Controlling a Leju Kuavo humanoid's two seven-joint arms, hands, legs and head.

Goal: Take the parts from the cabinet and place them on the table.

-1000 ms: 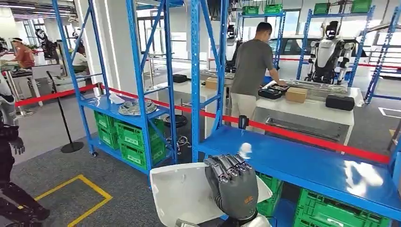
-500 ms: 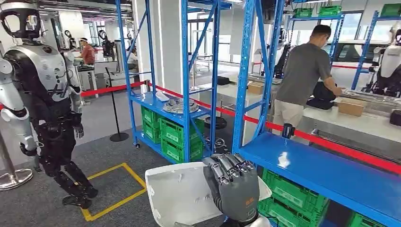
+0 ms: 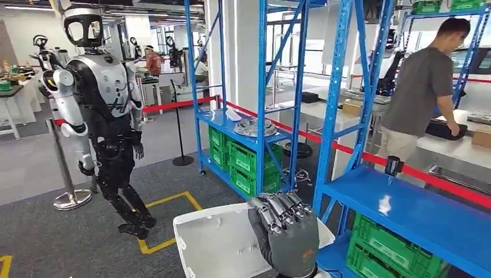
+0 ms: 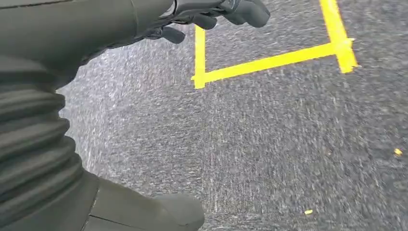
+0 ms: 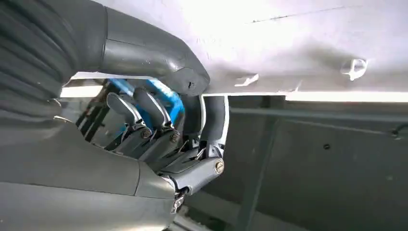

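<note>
While it was carried clear of the shelving, the white part (image 3: 223,243) was gripped at 12 o'clock by the right hand (image 3: 285,231), fingers clamped over its rim.

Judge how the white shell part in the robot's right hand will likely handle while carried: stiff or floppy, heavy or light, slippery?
The white shell part probably stays stiff: its flat face shows no sag beyond the right hand. It seems light, since one hand grips it by one edge. Its glossy surface may be slippery, so it could pivot.
</note>
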